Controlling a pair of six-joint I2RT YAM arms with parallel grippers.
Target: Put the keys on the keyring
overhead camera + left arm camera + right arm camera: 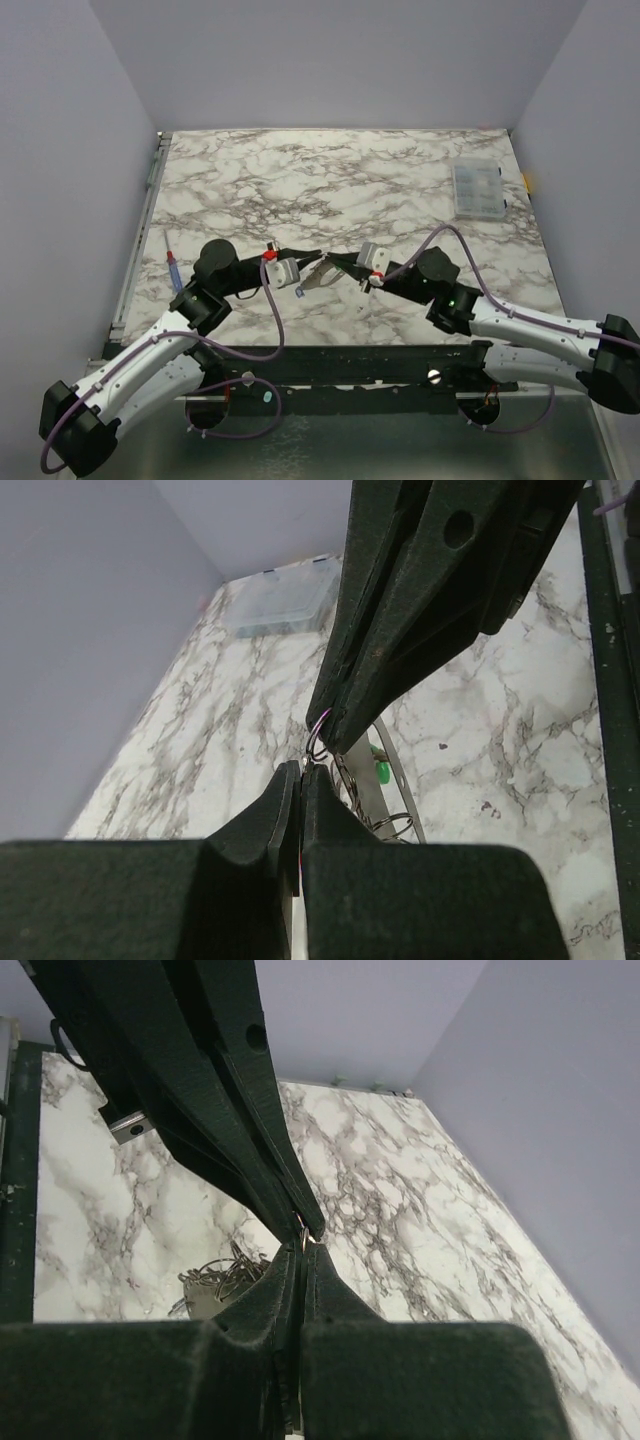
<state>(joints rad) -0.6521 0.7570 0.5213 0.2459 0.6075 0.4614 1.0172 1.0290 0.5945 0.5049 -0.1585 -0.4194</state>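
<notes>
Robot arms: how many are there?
2. The left arm comes in from the bottom left, the right arm from the bottom right; they meet above the table. None seem hidden.

The left claw (302, 772) and right claw (303, 1250) are showing matt black. Between their tips a silvery ring (320, 726) is glinting, and a green key (380, 771) is peeking just beside the right claw. The table (300, 180) is showing white marble veined grey.
</notes>
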